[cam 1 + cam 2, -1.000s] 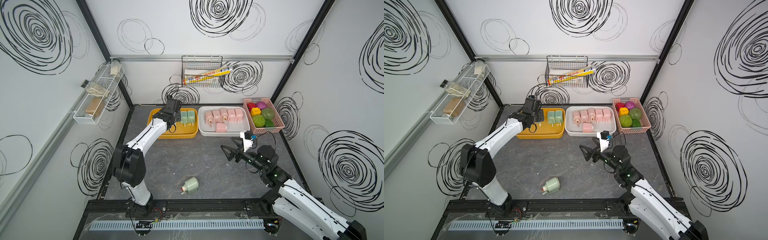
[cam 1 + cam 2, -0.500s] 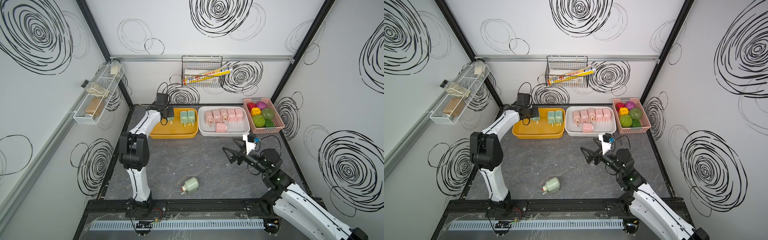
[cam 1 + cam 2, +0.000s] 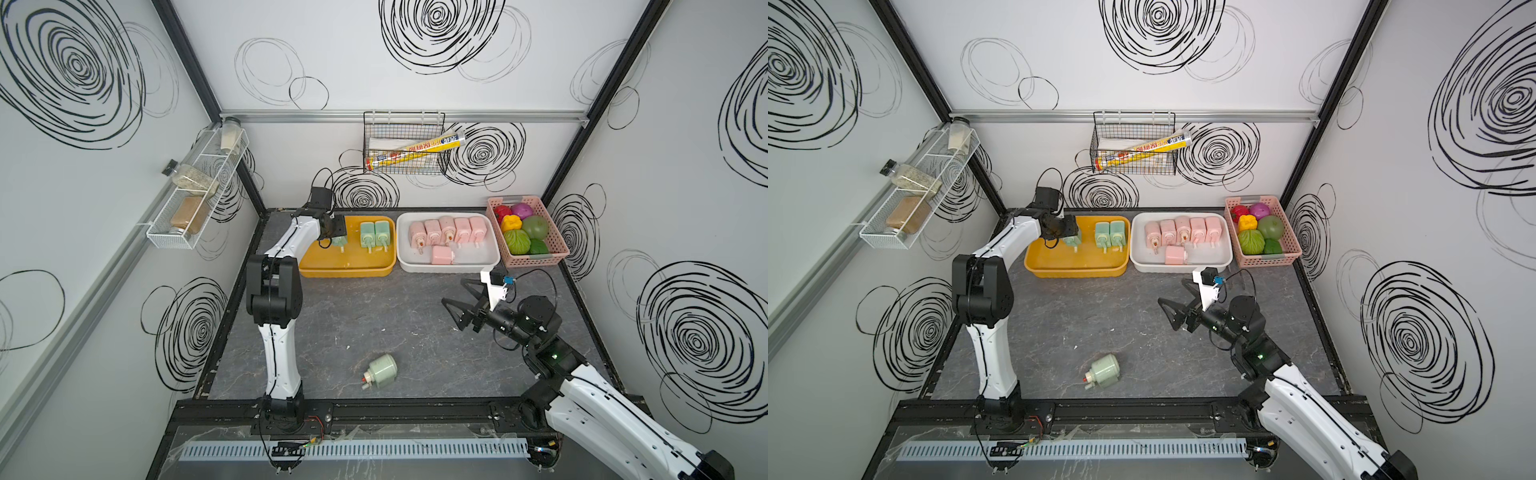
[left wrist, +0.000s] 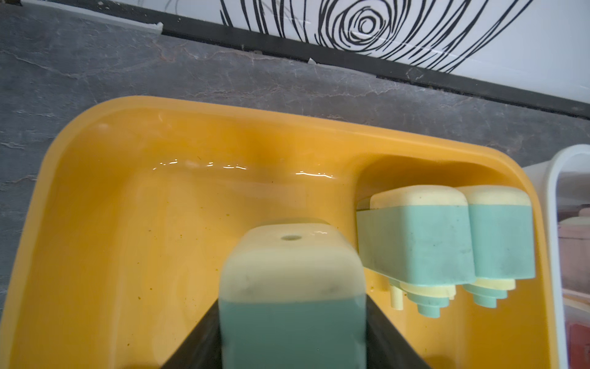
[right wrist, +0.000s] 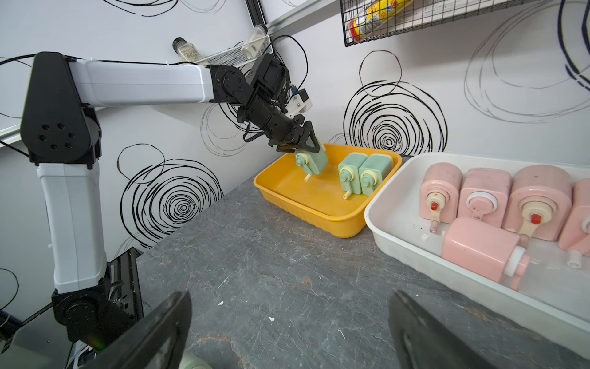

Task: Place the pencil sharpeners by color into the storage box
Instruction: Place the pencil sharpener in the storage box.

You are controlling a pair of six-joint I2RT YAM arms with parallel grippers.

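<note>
In both top views we count four green sharpeners. Two green sharpeners (image 3: 375,233) stand side by side in the yellow tray (image 3: 347,272). A held green sharpener (image 3: 340,241) sits clamped in the left gripper (image 3: 337,237) over that tray's left part. A loose green sharpener (image 3: 381,370) lies on its side on the table (image 3: 1059,320) near the front rail. We count six pink sharpeners (image 3: 446,230) in the white tray (image 3: 449,268): five in a row at the back, and one lying in front of them. The two trays and a pink basket (image 3: 536,261) line the back edge, rims just beside one another. The right gripper (image 3: 452,289) hangs over the open grey middle with its jaws spread wide and nothing between them.

In the left wrist view, the black jaws press both flanks of the held sharpener. The tray floor beside it is bare up to the far wall, and the pair stands against the wall next to the white tray.

In the right wrist view, the held sharpener tilts above the yellow floor, apart from the pair. A wide stretch of table lies between the parted fingers and both trays.
</note>
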